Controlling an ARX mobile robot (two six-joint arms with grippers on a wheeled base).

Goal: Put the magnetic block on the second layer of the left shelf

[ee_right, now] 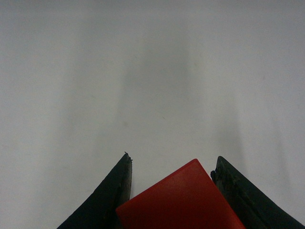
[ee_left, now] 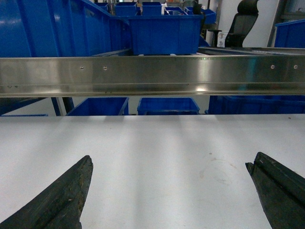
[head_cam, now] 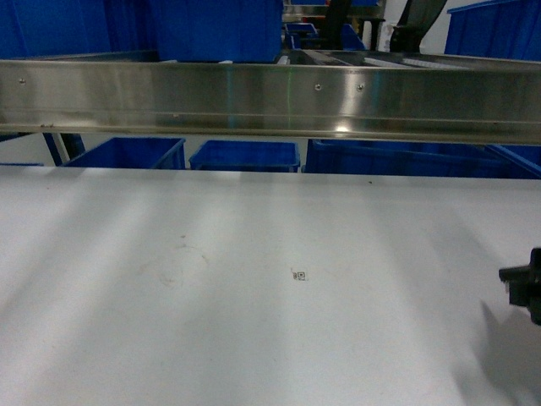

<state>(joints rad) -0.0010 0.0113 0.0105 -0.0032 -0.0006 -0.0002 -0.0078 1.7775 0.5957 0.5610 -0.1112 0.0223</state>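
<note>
The magnetic block (ee_right: 181, 200), a plain red cube, sits turned corner-forward between the black fingers of my right gripper (ee_right: 172, 158), which is shut on it just above the white tabletop (ee_right: 152, 71). In the head view only a black part of the right arm (head_cam: 526, 286) shows at the right edge, and the block is hidden there. My left gripper (ee_left: 170, 159) hangs open over the table, its fingers wide apart with nothing between them. A steel rail (head_cam: 270, 97) of the grey rack crosses ahead. A large deep blue bin (head_cam: 215, 30) stands on the left tier behind it.
Lower blue bins (head_cam: 245, 156) stand under the rail beyond the table's far edge. Smaller blue crates (ee_left: 164, 31) and a black office chair (ee_left: 243, 21) are farther back. A small printed marker (head_cam: 298, 275) lies on the tabletop.
</note>
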